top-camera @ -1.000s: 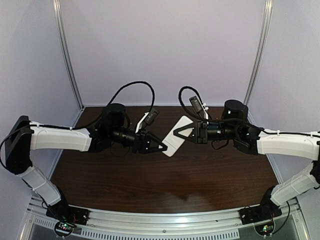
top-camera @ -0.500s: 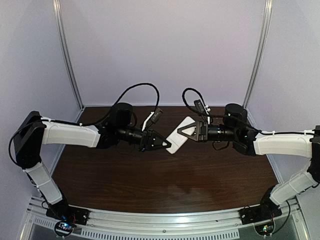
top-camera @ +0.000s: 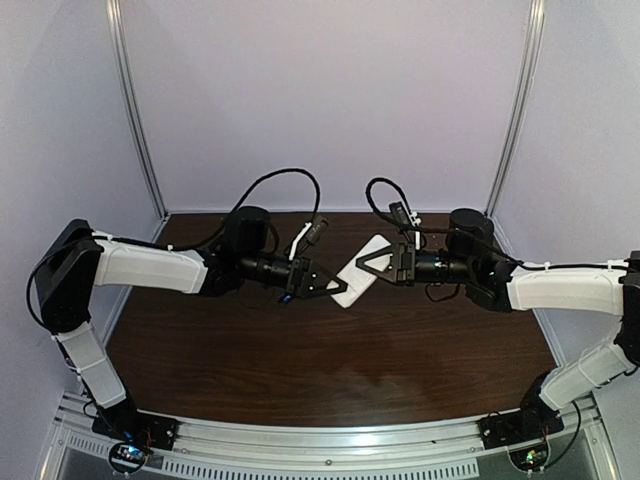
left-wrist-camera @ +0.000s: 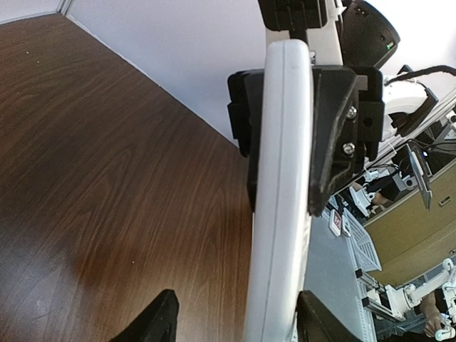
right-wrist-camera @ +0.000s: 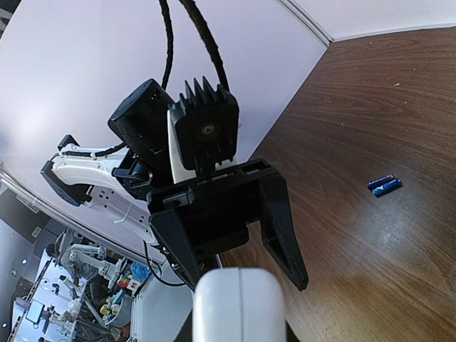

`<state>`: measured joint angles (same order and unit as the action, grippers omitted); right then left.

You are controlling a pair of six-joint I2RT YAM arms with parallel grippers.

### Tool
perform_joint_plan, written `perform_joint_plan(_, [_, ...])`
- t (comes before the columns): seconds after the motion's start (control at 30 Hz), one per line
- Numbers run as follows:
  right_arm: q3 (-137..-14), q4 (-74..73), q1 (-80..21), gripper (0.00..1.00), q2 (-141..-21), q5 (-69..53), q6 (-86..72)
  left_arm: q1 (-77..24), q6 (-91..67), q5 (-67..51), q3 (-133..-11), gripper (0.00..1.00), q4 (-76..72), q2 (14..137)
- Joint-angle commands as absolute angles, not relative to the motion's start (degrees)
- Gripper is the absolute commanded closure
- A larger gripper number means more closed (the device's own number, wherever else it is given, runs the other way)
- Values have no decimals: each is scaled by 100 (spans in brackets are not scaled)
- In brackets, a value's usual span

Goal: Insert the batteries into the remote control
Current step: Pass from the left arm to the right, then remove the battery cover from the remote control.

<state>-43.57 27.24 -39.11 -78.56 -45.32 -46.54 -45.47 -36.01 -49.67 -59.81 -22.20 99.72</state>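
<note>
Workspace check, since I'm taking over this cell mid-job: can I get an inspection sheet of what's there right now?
Surface: dark wood-grain table, no damage seen.
Job's things: remote control held in the air between the arms; two blue batteries lying side by side on the table, not loaded.
Clutter: nothing seen.
Grippers: right gripper shut on the remote control; left gripper open, its fingers either side of the remote's free end, contact unclear.
Cables: black cables loop above both wrists, apart from the remote.
Surroundings: pale walls, metal corner posts; lab equipment beyond, in the wrist views.
</note>
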Motion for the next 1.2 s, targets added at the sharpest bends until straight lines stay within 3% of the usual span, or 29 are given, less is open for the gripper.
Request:
perform_joint_plan(0.0, [-4416, 2806, -3906, 100, -7837, -4545, -4662, -4491, -3664, -4560, -6214, 43, -2122, 10160])
perform_joint_plan(0.23, [-4397, 2874, -3726, 100, -7680, -4597, -4737, -4491, -3394, -4340, -6183, 53, -1511, 10188])
perform_joint_plan(0.53, [-4360, 3208, -3604, 100, -7646, -4722, -4955, -4491, -3371, -4367, -6164, 58, -1491, 10268])
perform_joint_plan(0.77, [-4351, 3151, -3595, 100, -7656, -4669, -4887, -4489, -3477, -4465, -6208, 72, -1532, 10326])
perform_joint_plan(0.9, [-4396, 2952, -3595, 100, -7600, -4546, -4728, -4491, -3494, -4436, -6205, 73, -1490, 10340])
perform_joint_plan(1.03, [-4436, 2918, -3595, 100, -7578, -4555, -4667, -4491, -3561, -4395, -6216, 61, -1470, 10384])
perform_joint_plan(1.17, [-4441, 2933, -3595, 100, -7555, -4582, -4647, -4491, -3575, -4259, -6311, 59, -1285, 10453])
